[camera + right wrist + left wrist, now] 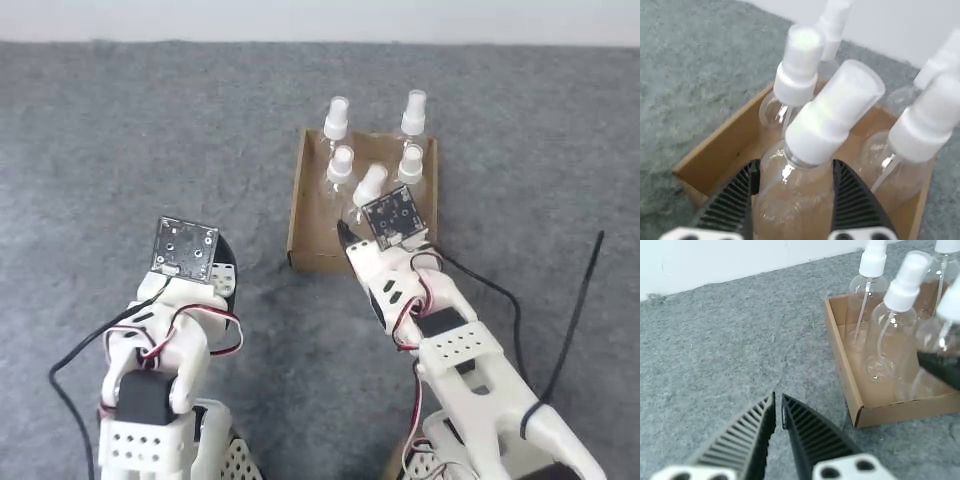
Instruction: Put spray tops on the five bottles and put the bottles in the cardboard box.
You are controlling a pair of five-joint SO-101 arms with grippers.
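While left fingers sit closed, right fingers pinch a tilted bottle, top up.

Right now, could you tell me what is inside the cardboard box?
Four spray-topped bottles stand in the cardboard box; the right gripper holds a fifth bottle tilted over it. Its base is hidden by the gripper.
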